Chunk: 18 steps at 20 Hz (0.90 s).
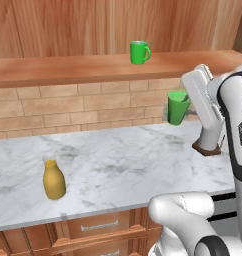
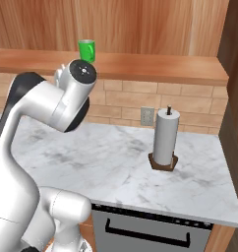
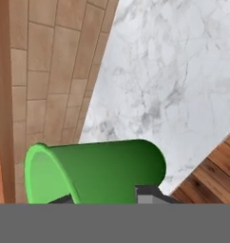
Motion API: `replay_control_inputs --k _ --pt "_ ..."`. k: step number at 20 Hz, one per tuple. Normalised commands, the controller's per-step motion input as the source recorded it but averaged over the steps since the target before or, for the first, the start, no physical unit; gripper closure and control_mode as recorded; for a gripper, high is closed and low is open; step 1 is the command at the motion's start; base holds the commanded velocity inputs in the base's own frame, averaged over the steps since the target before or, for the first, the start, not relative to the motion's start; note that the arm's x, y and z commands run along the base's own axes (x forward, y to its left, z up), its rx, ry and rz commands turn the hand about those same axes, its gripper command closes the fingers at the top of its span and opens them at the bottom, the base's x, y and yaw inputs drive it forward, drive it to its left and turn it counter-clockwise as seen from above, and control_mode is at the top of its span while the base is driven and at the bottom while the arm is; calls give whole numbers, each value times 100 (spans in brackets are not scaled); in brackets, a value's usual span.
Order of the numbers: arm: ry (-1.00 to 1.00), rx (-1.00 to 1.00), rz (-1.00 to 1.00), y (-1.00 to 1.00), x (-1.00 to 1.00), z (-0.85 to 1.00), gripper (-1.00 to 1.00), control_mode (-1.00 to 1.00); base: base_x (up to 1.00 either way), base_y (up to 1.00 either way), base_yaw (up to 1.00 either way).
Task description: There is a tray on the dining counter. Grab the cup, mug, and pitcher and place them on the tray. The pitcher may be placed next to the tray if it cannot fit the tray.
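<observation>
The cup (image 1: pixel 177 107), a bright green tapered tumbler without a handle, hangs in the air above the marble desk (image 1: pixel 118 165), clear of its surface and in front of the brick backsplash (image 1: pixel 68 107). It is pinched by the hand (image 3: pixel 112 197), whose dark fingertips (image 3: pixel 148 193) press against the cup's wall near the rim; in the hand view the cup lies across the frame only because that camera is rolled, while the left base view shows it close to upright, mouth uppermost. Such a grip at the rim suits a smooth, thin-walled vessel that narrows toward its base. The pitcher (image 1: pixel 54 180), mustard-yellow with a rounded body and a pale narrow neck, stands on the desk well to the left, apart from the cup. The mug (image 1: pixel 139 52), green, cylindrical and handled, rests on the wooden ledge (image 1: pixel 68 67) above the brick. A white paper-towel roll (image 2: pixel 165 137) stands upright on a dark hexagonal base at the desk's right, just beside the raised arm. The cup appears lifted for carrying toward the tray.
</observation>
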Motion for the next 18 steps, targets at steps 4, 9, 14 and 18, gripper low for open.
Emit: replay_control_inputs --k 4,9,14,18 --pt "0 0 0 0 0 0 100 100 -44 -7 0" --pt "0 0 0 0 0 0 100 100 -93 -20 21" --pt "0 0 0 0 0 0 100 100 -56 0 64" --pt "0 0 0 0 0 0 100 100 -27 1 86"
